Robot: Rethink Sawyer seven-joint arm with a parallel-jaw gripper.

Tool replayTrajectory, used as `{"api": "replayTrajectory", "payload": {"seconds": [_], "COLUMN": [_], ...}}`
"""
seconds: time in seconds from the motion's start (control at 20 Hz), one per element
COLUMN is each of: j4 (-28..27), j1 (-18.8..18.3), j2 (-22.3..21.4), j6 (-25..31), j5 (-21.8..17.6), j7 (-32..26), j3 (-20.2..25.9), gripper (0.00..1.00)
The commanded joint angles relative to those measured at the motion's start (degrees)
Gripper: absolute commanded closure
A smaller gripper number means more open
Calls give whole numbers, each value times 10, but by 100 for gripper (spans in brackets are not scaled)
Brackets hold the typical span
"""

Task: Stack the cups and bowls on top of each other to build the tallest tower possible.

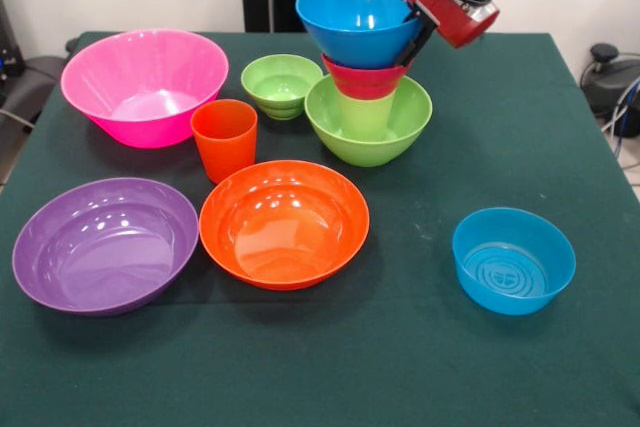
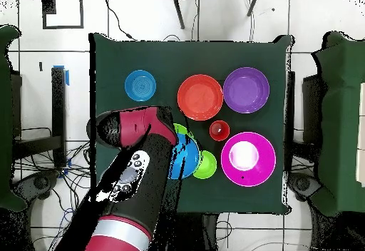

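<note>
The tower stands at the back centre: a medium green bowl [image 1: 400, 132] as base, a lime cup [image 1: 363, 113] in it, a small red bowl [image 1: 364, 80] on that, and a blue bowl [image 1: 355, 17] on top. My gripper [image 1: 410, 39] is at the blue bowl's right rim, with its fingers astride the bowl's wall, shut on it. From overhead the arm [image 2: 135, 177] covers part of the blue bowl [image 2: 188, 157]. The orange cup [image 1: 224, 139] stands left of the tower.
A pink bowl [image 1: 145, 85] is at the back left, with a small green bowl [image 1: 281, 84] between it and the tower. A purple bowl [image 1: 105, 244] and an orange bowl [image 1: 284, 223] are in front. A small blue bowl [image 1: 513, 259] is at the front right.
</note>
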Motion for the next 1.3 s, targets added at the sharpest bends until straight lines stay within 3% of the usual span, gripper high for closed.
{"api": "replayTrajectory", "payload": {"seconds": [0.05, 0.9, 0.95, 1.3], "j4": [0, -11, -11, -9], "j1": [10, 18, 21, 22], "j2": [39, 49, 50, 50], "j6": [-39, -37, -43, -52], "j5": [-17, -22, -24, -14], "j7": [39, 41, 42, 53], "j3": [41, 27, 23, 20], "gripper": [100, 100, 0, 0]}}
